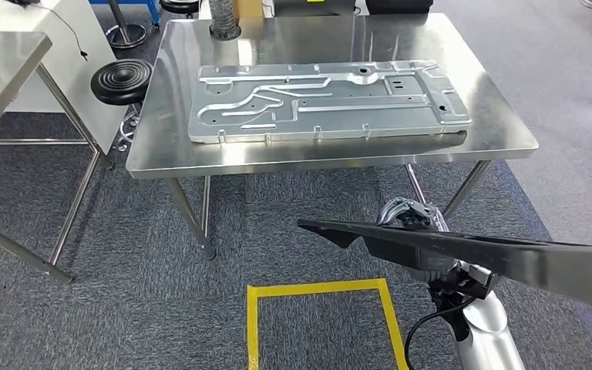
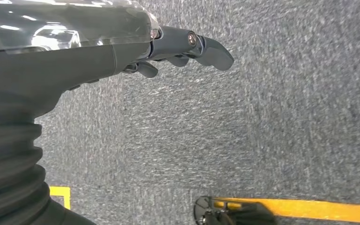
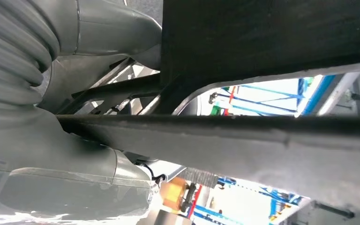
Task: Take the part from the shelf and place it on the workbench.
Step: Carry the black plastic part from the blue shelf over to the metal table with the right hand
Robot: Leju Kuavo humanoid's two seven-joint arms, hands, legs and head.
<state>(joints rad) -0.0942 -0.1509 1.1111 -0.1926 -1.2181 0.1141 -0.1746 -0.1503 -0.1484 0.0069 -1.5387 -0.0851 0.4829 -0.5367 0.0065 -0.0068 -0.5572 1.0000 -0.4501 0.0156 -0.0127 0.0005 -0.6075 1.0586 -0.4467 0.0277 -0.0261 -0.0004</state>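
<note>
Head view shows the right hand [image 1: 416, 220] gripping a long dark part [image 1: 470, 250] at lower right, left hand [image 2: 178, 51] empty, so carry it level toward the table [image 1: 316, 158], clear of the metal panel [image 1: 327, 100].

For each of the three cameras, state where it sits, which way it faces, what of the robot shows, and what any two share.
Head view: high on the body, facing forward and down at the steel workbench bearing a stamped metal panel; the right hand holds a dark flat part.
Left wrist view: behind the left hand, facing the grey carpet.
Right wrist view: behind the right hand, under the part.
Head and right wrist views share the part.
</note>
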